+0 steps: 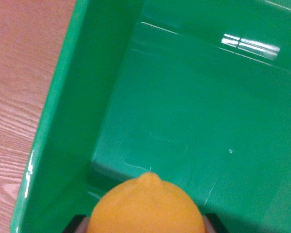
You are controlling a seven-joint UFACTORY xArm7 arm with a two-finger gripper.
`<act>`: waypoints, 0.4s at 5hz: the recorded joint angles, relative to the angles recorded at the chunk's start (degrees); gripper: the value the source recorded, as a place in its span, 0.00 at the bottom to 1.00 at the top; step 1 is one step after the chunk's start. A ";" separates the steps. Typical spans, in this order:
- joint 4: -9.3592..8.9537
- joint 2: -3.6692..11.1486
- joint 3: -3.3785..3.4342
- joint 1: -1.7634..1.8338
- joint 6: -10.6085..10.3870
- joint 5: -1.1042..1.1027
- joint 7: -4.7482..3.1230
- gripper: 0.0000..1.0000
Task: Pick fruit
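Observation:
A yellow-orange lemon with a small nub at its tip fills the bottom middle of the wrist view. Dark finger parts of my gripper show on either side of it, so the gripper is shut on the lemon. The lemon hangs above the inside of a green plastic bin, near the bin's near-left corner. Most of the gripper is hidden behind the fruit.
The bin's floor is bare and glossy, with a light reflection at the upper right. Its left wall rises steeply. A reddish wood-grain table lies outside the bin on the wrist view's left.

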 joint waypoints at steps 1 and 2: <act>0.00 0.00 0.00 0.00 0.00 0.00 0.00 1.00; 1.24 -0.88 -0.02 -0.04 2.12 0.08 0.00 1.00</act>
